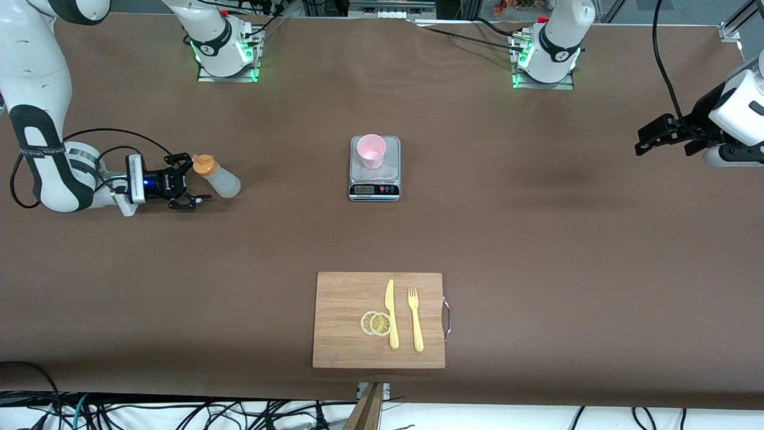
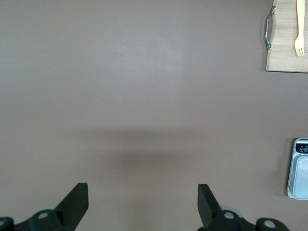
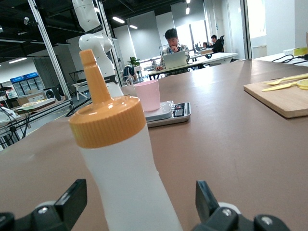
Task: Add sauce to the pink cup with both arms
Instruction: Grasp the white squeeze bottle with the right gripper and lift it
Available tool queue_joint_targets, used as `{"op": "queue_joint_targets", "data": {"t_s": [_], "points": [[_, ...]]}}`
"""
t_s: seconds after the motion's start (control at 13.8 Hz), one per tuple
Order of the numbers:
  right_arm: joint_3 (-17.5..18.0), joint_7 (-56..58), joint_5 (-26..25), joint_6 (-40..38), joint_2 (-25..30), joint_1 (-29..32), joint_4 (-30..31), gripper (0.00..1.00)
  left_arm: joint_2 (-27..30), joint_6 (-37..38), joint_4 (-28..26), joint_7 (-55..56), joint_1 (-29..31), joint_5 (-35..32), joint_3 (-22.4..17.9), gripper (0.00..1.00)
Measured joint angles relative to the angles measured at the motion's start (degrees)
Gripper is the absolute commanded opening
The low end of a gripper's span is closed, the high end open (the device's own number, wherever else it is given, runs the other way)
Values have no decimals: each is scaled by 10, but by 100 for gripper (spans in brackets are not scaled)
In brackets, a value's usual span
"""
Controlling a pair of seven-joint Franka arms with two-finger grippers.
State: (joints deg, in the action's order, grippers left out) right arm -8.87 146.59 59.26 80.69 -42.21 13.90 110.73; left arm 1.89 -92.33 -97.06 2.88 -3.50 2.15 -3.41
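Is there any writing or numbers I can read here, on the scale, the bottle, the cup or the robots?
None can be read.
Scale: its display and buttons show marks, too small to read.
Right arm's wrist band: lettering, too blurred to read.
Sauce bottle, pink cup, cutting board: no text.

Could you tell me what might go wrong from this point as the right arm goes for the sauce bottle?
The right end effector is open just short of the upright sauce bottle; a nudge could tip it. The pink cup sits loose on the scale, so a clumsy pour might knock it. The left end effector waits open over bare table.
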Motion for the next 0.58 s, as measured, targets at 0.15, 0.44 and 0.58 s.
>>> {"op": "queue_joint_targets", "data": {"t_s": [0.15,0.44,0.58], "points": [[1,1,16,0,-1,-9,3,100,0,0,0,0,0,0,0,100],[1,4,36,10,-1,-36,10,100,0,0,0,0,0,0,0,100],[1,4,36,12,-2,-42,15,100,0,0,0,0,0,0,0,100]]}}
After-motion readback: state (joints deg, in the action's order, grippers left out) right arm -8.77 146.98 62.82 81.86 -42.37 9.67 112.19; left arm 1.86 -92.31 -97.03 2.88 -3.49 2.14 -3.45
